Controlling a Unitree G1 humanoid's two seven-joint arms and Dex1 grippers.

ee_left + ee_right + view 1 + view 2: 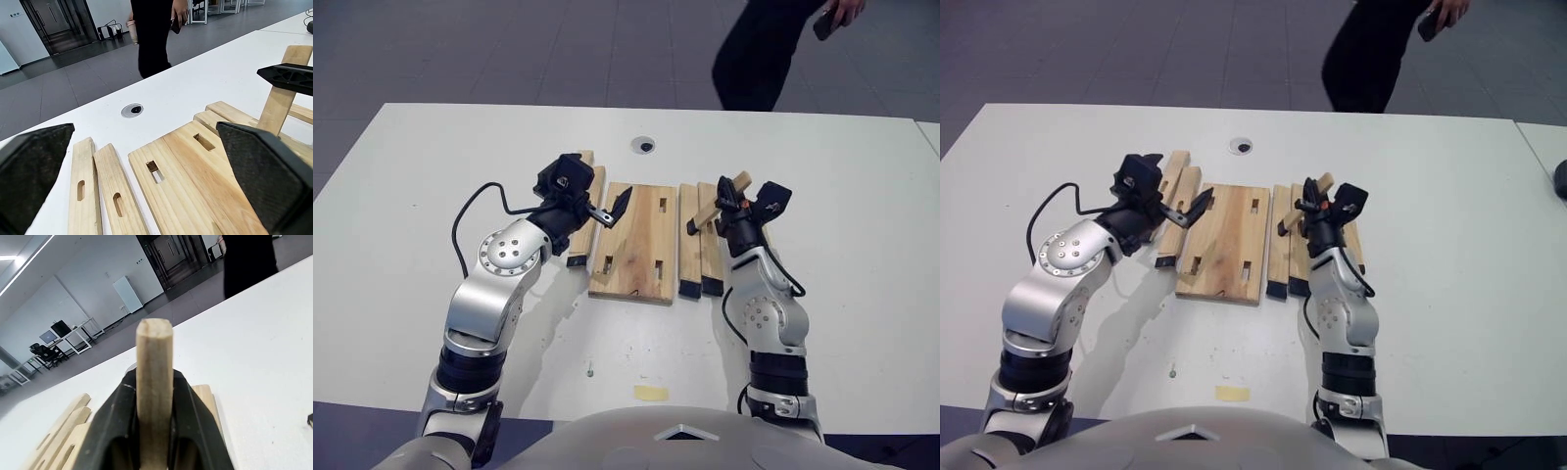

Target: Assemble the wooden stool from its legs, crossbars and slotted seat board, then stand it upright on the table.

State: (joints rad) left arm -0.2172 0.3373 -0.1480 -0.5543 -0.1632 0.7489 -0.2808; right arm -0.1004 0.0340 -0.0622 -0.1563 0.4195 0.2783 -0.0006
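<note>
A white desk (862, 294) stands on a grey floor, with a round cable grommet (645, 145) near its far edge. The slotted seat board (641, 250) lies flat in the middle of the desk, its 4 slots facing up. Just left of it, 2 slotted legs (83, 196) lie side by side. Just right of it lie 2 more legs (700, 250) with dark near ends.

The left pincer (146, 147) hovers low over the board's left edge and the left pair of legs. Its fingers are spread wide and hold nothing.

The right pincer (154, 401) is over the right pair of legs, clamped on a crossbar (154, 347). The bar is lifted off the desk and tilted (its upper end pointing away from the robot).

Nearer the robot, a yellow scrap of tape (651, 393) and a small screw (590, 371) lie on the desk.
</note>
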